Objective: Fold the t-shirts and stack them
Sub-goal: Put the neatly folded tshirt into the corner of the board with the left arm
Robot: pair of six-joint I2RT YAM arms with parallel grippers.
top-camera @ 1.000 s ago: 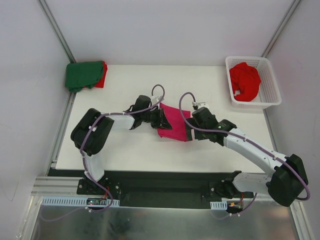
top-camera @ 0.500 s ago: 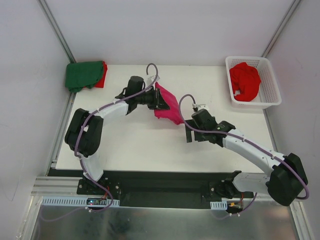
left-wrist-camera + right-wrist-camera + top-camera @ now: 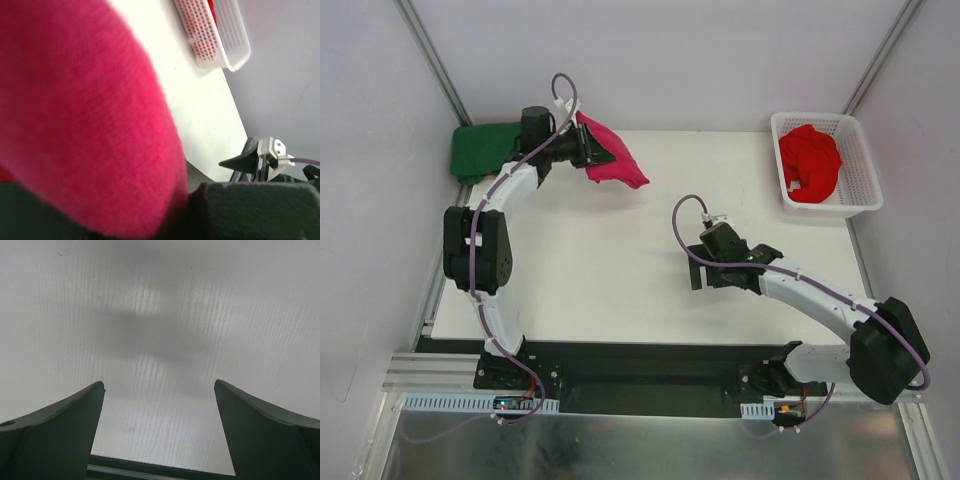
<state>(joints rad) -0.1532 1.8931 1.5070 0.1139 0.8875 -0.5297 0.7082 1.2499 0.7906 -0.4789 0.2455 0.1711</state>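
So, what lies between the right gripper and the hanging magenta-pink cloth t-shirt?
Nothing: between right gripper and t-shirt, the top external view shows only bare white tabletop.

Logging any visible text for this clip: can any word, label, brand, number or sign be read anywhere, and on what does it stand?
No text can be read in any view.
The pink t-shirt, green t-shirt and red t-shirt are plain.
The white basket and the table carry no print.
The small fittings by the arm bases are too small to read.
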